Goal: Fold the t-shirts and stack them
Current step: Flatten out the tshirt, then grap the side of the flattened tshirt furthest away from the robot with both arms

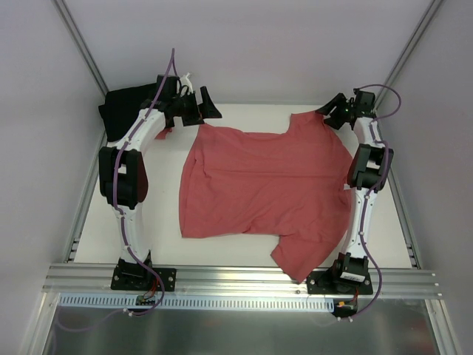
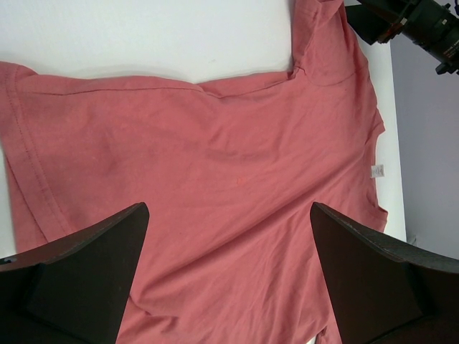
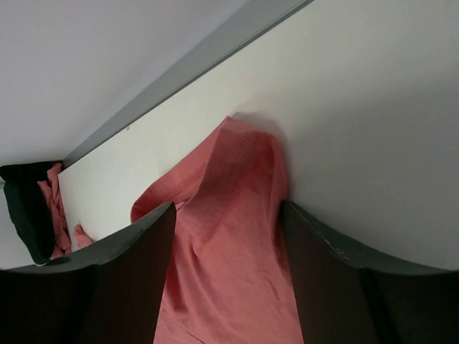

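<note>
Grey walls (image 1: 244, 44) enclose a white table (image 1: 162, 248), left claw (image 2: 229, 215) gaping, right claw (image 3: 226, 208) straddling the coral t-shirt (image 1: 259, 185), grip unclear

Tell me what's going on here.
Two robot arms are working on a coral-red t-shirt, spread loosely and unfolded on the white table. The right claw has its jaws either side of the shirt's far-right sleeve, not yet pinched. The left claw hangs open above the shirt's left part, holding nothing. A black bin stands in the far-left corner.
</note>
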You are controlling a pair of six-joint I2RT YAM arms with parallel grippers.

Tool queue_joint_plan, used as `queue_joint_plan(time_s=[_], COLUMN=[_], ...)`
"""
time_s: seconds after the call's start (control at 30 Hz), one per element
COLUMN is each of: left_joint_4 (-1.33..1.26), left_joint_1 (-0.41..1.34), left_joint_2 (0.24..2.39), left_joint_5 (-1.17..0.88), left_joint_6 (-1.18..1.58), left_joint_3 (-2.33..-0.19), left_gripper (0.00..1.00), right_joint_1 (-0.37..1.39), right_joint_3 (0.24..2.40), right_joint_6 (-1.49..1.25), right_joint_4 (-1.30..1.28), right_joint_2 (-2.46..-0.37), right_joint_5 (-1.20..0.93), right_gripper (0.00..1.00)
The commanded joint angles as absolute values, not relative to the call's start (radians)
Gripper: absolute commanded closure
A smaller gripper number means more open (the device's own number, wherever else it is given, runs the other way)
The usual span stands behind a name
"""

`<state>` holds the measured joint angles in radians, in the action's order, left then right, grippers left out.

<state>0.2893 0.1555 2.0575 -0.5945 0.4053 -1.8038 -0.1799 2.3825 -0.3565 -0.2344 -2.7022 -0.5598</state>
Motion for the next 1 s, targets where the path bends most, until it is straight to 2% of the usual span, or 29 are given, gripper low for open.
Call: queue_joint_plan(time_s=[0.0, 0.1, 0.13, 0.2, 0.23, 0.47, 0.87, 0.9, 0.93, 0.97], left_joint_4=[0.265, 0.264, 0.261, 0.259, 0.258, 0.249, 0.224, 0.222, 0.218, 0.216], left_joint_1=[0.146, 0.144, 0.143, 0.141, 0.140, 0.137, 0.138, 0.137, 0.138, 0.137], left_joint_2=[2.010, 2.006, 2.006, 2.006, 2.006, 2.010, 2.008, 2.006, 2.006, 2.005], left_joint_5=[-0.626, -0.629, -0.632, -0.634, -0.634, -0.643, -0.658, -0.661, -0.663, -0.666], left_joint_6=[0.391, 0.393, 0.394, 0.397, 0.397, 0.408, 0.428, 0.429, 0.433, 0.437], left_joint_3=[-1.795, -1.789, -1.787, -1.786, -1.786, -1.781, -1.775, -1.772, -1.772, -1.767], left_gripper=[0.01, 0.01, 0.01, 0.01, 0.01, 0.01, 0.01, 0.01, 0.01, 0.01], right_joint_1=[-0.173, -0.173, -0.173, -0.175, -0.175, -0.178, -0.175, -0.175, -0.175, -0.175], right_joint_3=[2.407, 2.407, 2.408, 2.408, 2.407, 2.381, 1.970, 1.953, 1.947, 1.951], right_joint_6=[-0.364, -0.367, -0.368, -0.374, -0.374, -0.338, -0.226, -0.221, -0.216, -0.206], right_joint_4=[-0.265, -0.264, -0.261, -0.256, -0.261, -0.293, -0.325, -0.327, -0.334, -0.353], right_joint_2=[-2.737, -2.737, -2.737, -2.738, -2.735, -2.700, -2.387, -2.376, -2.367, -2.367], right_joint_5=[-0.563, -0.557, -0.558, -0.557, -0.549, -0.540, -0.517, -0.514, -0.505, -0.502], right_gripper=[0.36, 0.41, 0.62, 0.81, 1.00, 1.00, 1.00, 0.98, 0.93, 0.71])
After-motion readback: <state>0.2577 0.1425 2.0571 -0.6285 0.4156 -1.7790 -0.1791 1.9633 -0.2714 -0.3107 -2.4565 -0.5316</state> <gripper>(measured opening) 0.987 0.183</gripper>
